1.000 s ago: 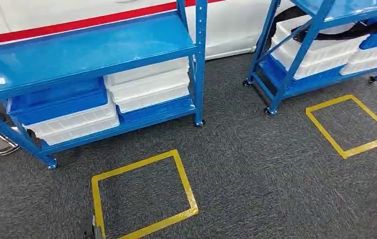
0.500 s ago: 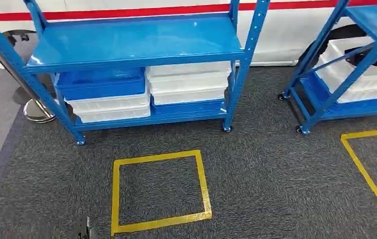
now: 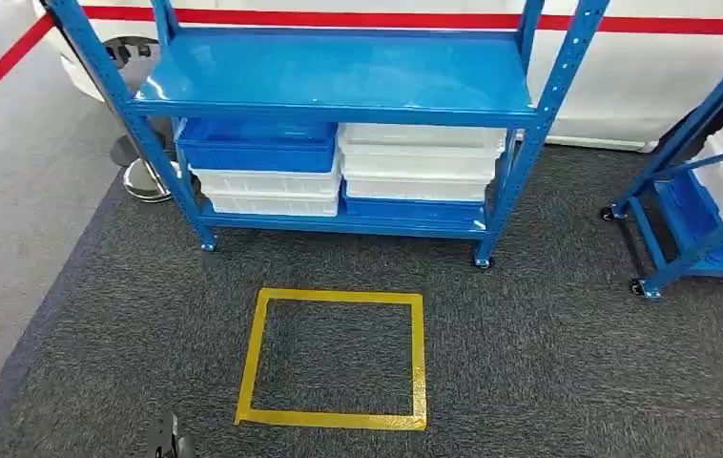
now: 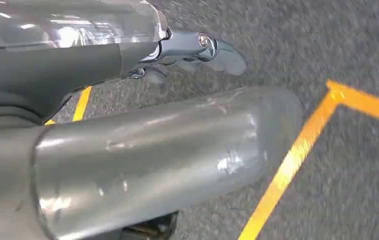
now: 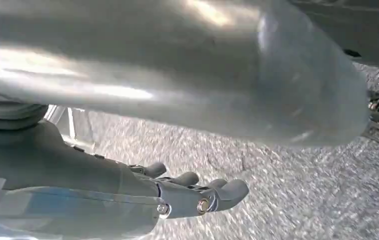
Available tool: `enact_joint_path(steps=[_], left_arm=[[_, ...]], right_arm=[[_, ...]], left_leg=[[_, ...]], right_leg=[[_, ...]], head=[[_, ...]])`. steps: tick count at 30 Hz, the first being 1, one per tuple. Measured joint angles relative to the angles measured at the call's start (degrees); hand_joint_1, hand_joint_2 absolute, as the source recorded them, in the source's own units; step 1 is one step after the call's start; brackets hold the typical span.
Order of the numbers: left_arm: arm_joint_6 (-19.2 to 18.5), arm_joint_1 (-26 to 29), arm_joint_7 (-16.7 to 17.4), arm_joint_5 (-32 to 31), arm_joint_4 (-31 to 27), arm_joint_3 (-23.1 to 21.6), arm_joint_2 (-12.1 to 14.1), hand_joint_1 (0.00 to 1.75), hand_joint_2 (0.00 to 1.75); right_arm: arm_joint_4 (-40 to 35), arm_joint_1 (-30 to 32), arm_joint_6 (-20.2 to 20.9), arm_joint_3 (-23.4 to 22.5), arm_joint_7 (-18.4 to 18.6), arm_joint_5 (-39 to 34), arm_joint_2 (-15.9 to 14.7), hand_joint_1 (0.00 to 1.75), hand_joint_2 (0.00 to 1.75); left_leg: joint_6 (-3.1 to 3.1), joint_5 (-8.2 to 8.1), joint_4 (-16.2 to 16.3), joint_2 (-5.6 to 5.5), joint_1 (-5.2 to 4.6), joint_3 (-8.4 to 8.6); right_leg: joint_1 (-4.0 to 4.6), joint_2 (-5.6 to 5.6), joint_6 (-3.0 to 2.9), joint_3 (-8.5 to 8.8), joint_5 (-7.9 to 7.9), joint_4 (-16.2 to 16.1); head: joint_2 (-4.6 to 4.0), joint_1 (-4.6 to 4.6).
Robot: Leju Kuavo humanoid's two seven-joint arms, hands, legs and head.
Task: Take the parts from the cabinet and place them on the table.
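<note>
A blue rack (image 3: 339,78) stands straight ahead in the head view. Its upper shelf is bare. On its bottom shelf sit stacked bins: a blue bin (image 3: 258,148) over white ones (image 3: 267,189) on the left, and white bins (image 3: 422,157) over a blue one (image 3: 410,207) on the right. I cannot see what the bins hold. My left hand (image 4: 190,50) hangs over the grey carpet by a line of yellow tape (image 4: 292,160), fingers apart and holding nothing. My right hand (image 5: 192,192) also hangs over the carpet, fingers loosely extended and holding nothing.
A yellow taped square (image 3: 337,358) marks the carpet in front of the rack. A second blue rack (image 3: 696,215) with white bins stands at the right edge. A chrome post base (image 3: 148,181) and a red barrier belt (image 3: 0,67) are at the left. A white vehicle with a red stripe (image 3: 644,24) stands behind.
The camera has swung left: the rack and yellow square now sit centred and square-on, and the second rack has slid to the right edge. Both arms still hang down.
</note>
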Motion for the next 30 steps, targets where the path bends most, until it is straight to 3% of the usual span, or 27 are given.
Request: enact_joint_path(steps=[2,3,4,8,9,10,11,13,14,15,16,18,20,23,24,25,26,28,29,30], left_arm=[[0.0,-0.1,0.0,0.0,0.0,0.0,0.0,0.0,0.0],[0.0,-0.1,-0.1,0.0,0.0,0.0,0.0,0.0,0.0],[0.0,-0.4,-0.1,0.0,0.0,-0.1,0.0,0.0,0.0],[0.2,-0.2,-0.2,0.1,0.0,-0.1,0.1,0.0,0.0],[0.3,-0.1,-0.4,0.4,0.0,-0.1,0.0,0.0,0.0],[0.3,-0.2,-0.6,0.8,0.0,-0.1,0.0,0.0,0.0],[0.3,-0.3,-0.8,0.9,0.0,-0.1,0.0,0.0,0.0],[0.2,-0.3,-0.9,0.9,0.0,-0.1,0.0,0.0,0.0],[0.2,-0.2,-1.0,0.9,0.0,-0.1,0.0,0.0,0.0],[0.1,-0.1,-1.0,0.9,0.0,-0.1,0.0,0.0,0.0],[0.1,0.0,-1.0,0.9,0.0,-0.1,0.0,0.0,0.0],[0.1,0.0,-1.0,0.9,0.0,-0.2,0.0,0.0,0.0],[0.1,-0.1,-1.0,0.9,0.0,-0.2,0.0,0.0,0.0],[0.2,-0.1,-1.0,1.0,0.0,-0.2,0.0,0.0,0.0],[0.2,-0.2,-0.9,1.0,0.0,-0.3,0.0,0.0,0.0],[0.2,-0.2,-0.9,1.0,0.0,-0.4,0.0,0.0,0.0],[0.2,-0.3,-0.9,1.0,0.0,-0.5,-0.1,0.0,0.0],[0.3,-0.1,-0.9,1.2,0.0,-0.5,-0.1,0.0,0.0],[0.4,0.1,-0.9,1.3,0.0,-0.5,-0.1,0.0,0.0],[0.5,0.3,-0.9,1.4,0.0,-0.5,-0.1,0.0,0.0]], right_arm=[[0.0,-0.1,0.0,0.0,0.0,0.0,0.0,0.0,0.0],[0.0,-0.1,0.0,0.0,0.0,0.0,0.0,0.0,0.0],[0.0,0.0,0.0,0.0,0.0,0.0,0.0,0.0,0.0],[0.0,-0.7,-0.8,0.0,-0.1,0.3,0.0,0.0,0.0],[-0.1,-0.7,-1.4,-0.1,-0.5,0.2,0.0,0.0,0.0],[-0.1,-0.4,-1.9,-0.4,-0.9,-0.1,0.0,0.0,0.0],[-0.1,-0.3,-2.3,-0.7,-1.2,-0.1,0.1,0.0,0.0],[-0.1,-0.2,-2.5,-0.7,-1.2,-0.1,0.4,0.0,0.0],[-0.1,-0.1,-2.7,-0.8,-1.2,-0.1,0.7,0.0,0.0],[-0.1,0.0,-2.9,-0.8,-1.2,-0.1,0.9,0.0,0.0],[-0.1,0.1,-2.9,-0.8,-1.2,-0.1,1.0,0.0,0.0],[-0.1,0.2,-2.9,-0.9,-1.1,-0.1,1.0,0.0,0.0],[-0.1,0.1,-2.9,-1.0,-1.1,-0.1,1.0,0.0,0.0],[-0.1,0.0,-2.7,-1.3,-1.1,-0.2,1.0,0.0,0.0],[-0.2,-0.2,-2.7,-1.4,-1.1,-0.2,1.0,0.0,0.0],[-0.2,0.1,-2.7,-1.4,-1.0,-0.2,1.0,0.0,0.0],[-0.1,0.2,-2.7,-1.4,-1.0,-0.2,0.7,0.0,0.0],[-0.1,0.2,-2.5,-1.5,-1.0,-0.2,0.5,0.0,0.0],[-0.1,0.2,-2.4,-1.6,-1.0,-0.2,0.4,0.0,0.0],[-0.1,0.3,-2.4,-1.7,-1.0,-0.2,0.2,0.0,0.0]], left_leg=[[0.34,4.88,-9.2,1.12,-0.06,4.96],[0.77,6.32,-13.7,3.59,-0.25,7.46],[1.09,5.33,-15.2,5.8,-1.19,8.07],[2.57,6.0,-15.8,2.8,-0.88,7.94],[2.95,6.34,-16.3,2.51,-0.58,8.16],[3.25,6.33,-16.4,2.04,-0.48,8.12],[3.59,6.4,-16.4,1.63,-0.47,7.95],[3.93,6.08,-16.4,0.66,-0.61,7.96],[3.94,5.82,-16.3,0.19,-0.63,8.09],[3.85,5.67,-16.3,-0.24,-0.63,8.38],[3.7,5.44,-16.2,-0.64,-0.6,8.75],[3.25,4.82,-16.0,-1.16,-0.58,9.59],[2.39,4.02,-15.7,-1.26,-0.96,9.46],[1.48,3.52,-16.2,-1.27,-0.86,10.09],[1.18,3.06,-16.0,-1.21,-0.75,10.52],[0.9,2.7,-14.2,-0.65,-0.64,10.13],[0.62,1.44,-10.6,-0.37,-0.56,8.09],[0.2,-1.19,-1.4,-0.15,-0.3,2.15],[0.11,-1.25,1.7,-0.14,-0.22,-0.38],[0.09,0.3,2.1,-0.13,-0.2,-1.84]], right_leg=[[0.0,-1.53,0.29,0.54,-0.35,0.0],[0.13,-2.19,0.53,0.87,-0.59,0.0],[0.56,-2.79,0.94,0.99,-0.86,0.2],[0.63,-4.86,2.1,1.74,-1.01,-0.3],[0.18,-1.83,2.57,1.73,-1.69,0.4],[0.12,1.1,2.68,0.72,-3.22,2.3],[0.1,2.62,2.72,-1.51,-5.66,6.6],[0.09,3.45,2.89,-6.06,-8.56,14.9],[0.07,3.49,2.94,-7.45,-8.3,16.9],[0.06,3.49,2.94,-7.5,-6.58,16.2],[0.0,3.49,2.89,-6.37,-3.89,13.0],[-0.17,3.66,2.56,-2.38,1.67,3.6],[0.15,4.12,2.14,-0.96,0.54,0.2],[0.29,4.11,1.24,-0.6,-0.06,0.3],[-0.22,4.06,0.85,0.21,-0.02,-0.3],[-0.15,3.93,0.46,1.07,-0.34,-0.6],[-0.15,3.6,-0.01,1.65,-0.77,-0.7],[-0.07,3.52,-0.13,2.67,-1.8,-0.7],[-0.06,3.56,-0.11,3.28,-2.38,-0.7],[-0.07,3.62,-0.07,4.13,-3.07,-0.7]], head=[[0.0,0.0],[0.0,0.0],[0.0,-0.02],[0.0,0.0],[0.0,0.02],[0.0,0.0],[0.0,0.0],[0.0,0.0],[0.0,0.0],[0.0,0.0],[0.0,0.0],[0.0,0.0],[0.0,0.0],[0.0,0.0],[0.0,-0.04],[0.0,0.0],[0.0,-0.04],[0.0,-0.02],[0.0,-0.02],[0.0,0.0]])
